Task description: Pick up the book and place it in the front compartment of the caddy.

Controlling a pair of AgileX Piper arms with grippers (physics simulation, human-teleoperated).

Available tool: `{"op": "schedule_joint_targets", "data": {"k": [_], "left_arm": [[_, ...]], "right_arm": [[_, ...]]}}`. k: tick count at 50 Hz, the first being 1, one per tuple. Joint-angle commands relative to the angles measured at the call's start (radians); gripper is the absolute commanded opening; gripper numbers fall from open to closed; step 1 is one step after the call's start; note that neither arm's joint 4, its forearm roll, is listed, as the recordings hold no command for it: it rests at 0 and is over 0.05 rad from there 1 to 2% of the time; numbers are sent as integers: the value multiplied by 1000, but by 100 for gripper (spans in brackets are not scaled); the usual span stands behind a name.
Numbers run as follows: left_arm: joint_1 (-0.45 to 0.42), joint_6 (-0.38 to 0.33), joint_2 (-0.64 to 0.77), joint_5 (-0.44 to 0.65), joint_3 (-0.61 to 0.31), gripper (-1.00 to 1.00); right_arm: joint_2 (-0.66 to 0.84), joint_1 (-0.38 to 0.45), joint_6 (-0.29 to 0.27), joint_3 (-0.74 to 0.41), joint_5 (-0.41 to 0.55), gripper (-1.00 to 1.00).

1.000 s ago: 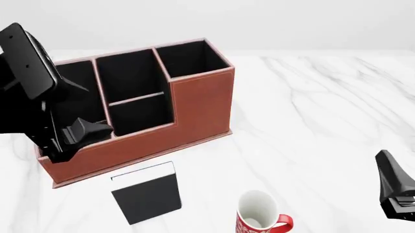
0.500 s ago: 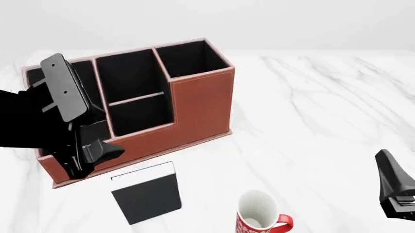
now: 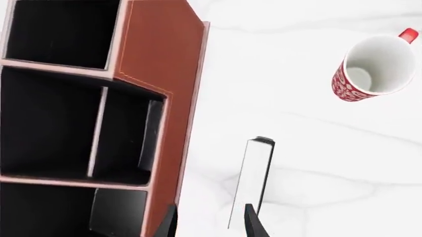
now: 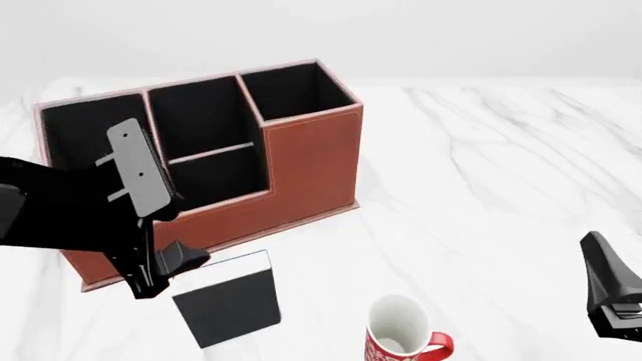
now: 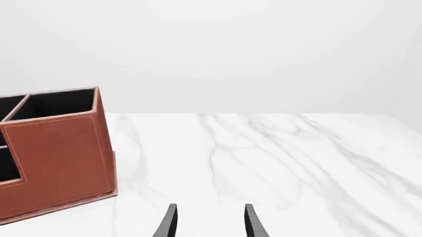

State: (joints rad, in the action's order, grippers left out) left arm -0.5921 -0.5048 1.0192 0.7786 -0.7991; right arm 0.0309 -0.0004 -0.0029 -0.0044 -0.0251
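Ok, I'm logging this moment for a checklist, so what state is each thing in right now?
book: standing upright on the table, not gripped
caddy: upright, all cells empty
front compartment: empty
mug: upright, looks empty
left pincer: open, above the book's top edge
right pincer: open, holding nothing, away from the book

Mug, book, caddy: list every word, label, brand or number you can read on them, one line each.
Red-and-white mug: a white pattern on the red wall, too small and blurred to read as text.
Book: plain black cover, no text.
Caddy: plain reddish-brown leather, no text.
No readable text anywhere.
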Motion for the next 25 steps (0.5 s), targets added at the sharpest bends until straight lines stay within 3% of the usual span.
{"op": "schedule_joint_targets", "data": {"k": [1,3,6,8,11,14,22,25], "left_arm": [[-26,20,30,-27,21,100],[-18,8,36,-35,32,100],[-68,51,45,-31,14,100],[-17,0,41,-42,36,100],[-58,38,54,-44,27,100],[-46,20,58,-53,42,100],[-98,61,73,-46,37,100],[-67,24,71,-46,52,100]], "right_arm": [[-2,0,1,1,1,100],[-2,0,1,1,1,100],[-2,0,1,1,1,100],[-2,0,1,1,1,100],[-2,0,1,1,1,100],[-2,0,0,1,1,100],[-2,0,0,1,1,100],[-1,0,0,1,1,100]]}}
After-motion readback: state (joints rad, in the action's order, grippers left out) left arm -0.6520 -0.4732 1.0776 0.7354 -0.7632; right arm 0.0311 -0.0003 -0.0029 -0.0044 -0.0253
